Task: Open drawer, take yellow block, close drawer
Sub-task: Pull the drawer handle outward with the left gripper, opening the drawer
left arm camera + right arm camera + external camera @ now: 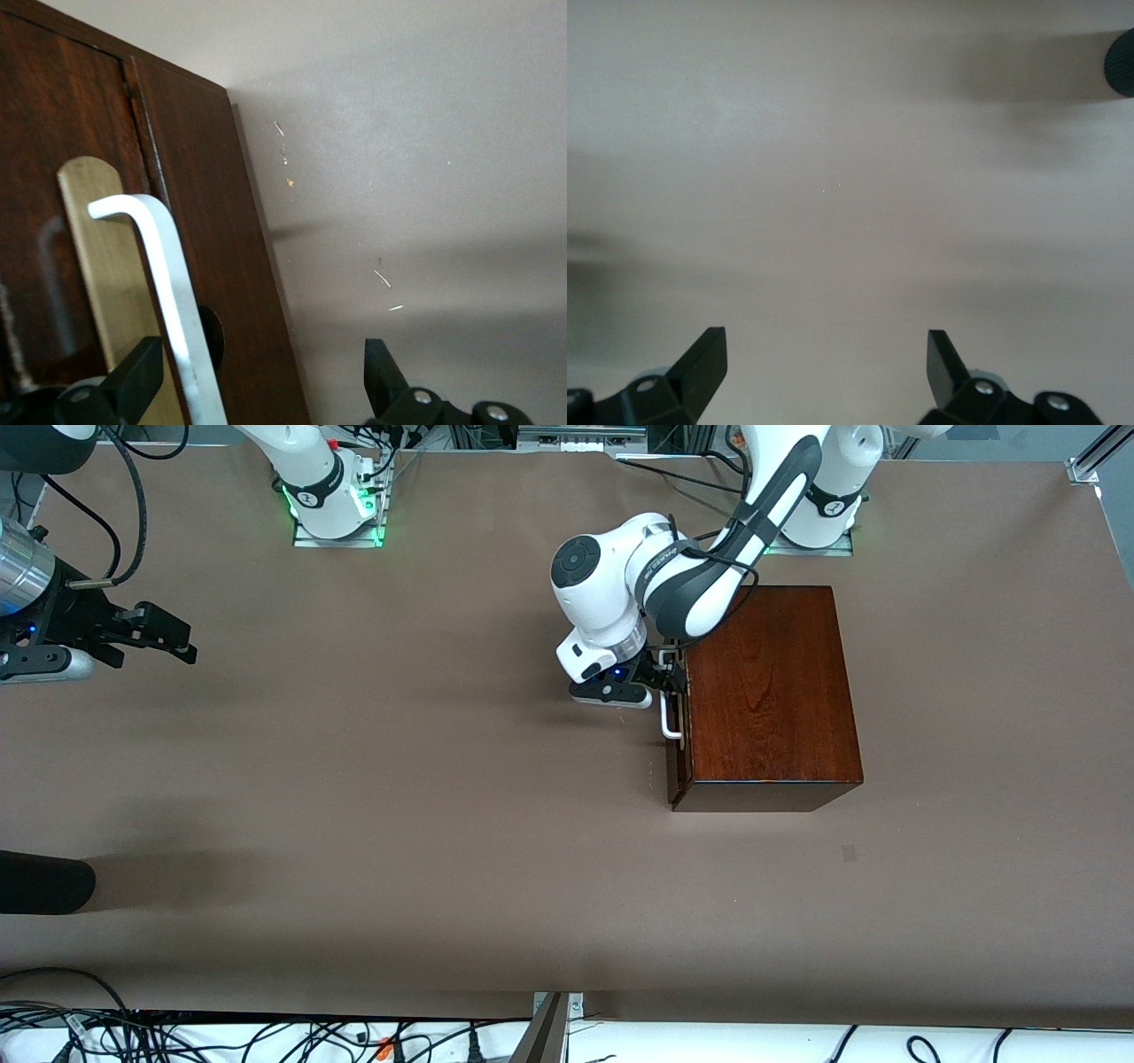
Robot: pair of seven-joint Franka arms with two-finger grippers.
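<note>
A dark glossy wooden box point(766, 691) stands toward the left arm's end of the table. Its drawer point(679, 766) is pushed in, its reddish-brown front point(199, 186) facing the right arm's end. My left gripper point(666, 673) is at the white bar handle point(671, 722), open. In the left wrist view the handle point(168, 283) passes between the left gripper's point(261, 365) fingers point(140, 379), close to one and apart from the other. My right gripper point(173, 638) hangs open and empty over bare table at the right arm's end, as the right wrist view confirms point(826, 350). The yellow block is hidden.
A black rounded object point(44, 881) juts in over the table at the right arm's end, nearer the front camera; its tip shows in the right wrist view point(1121, 62). Cables point(266, 1036) lie along the near table edge. Wide brown tabletop point(399, 779) spreads between the arms.
</note>
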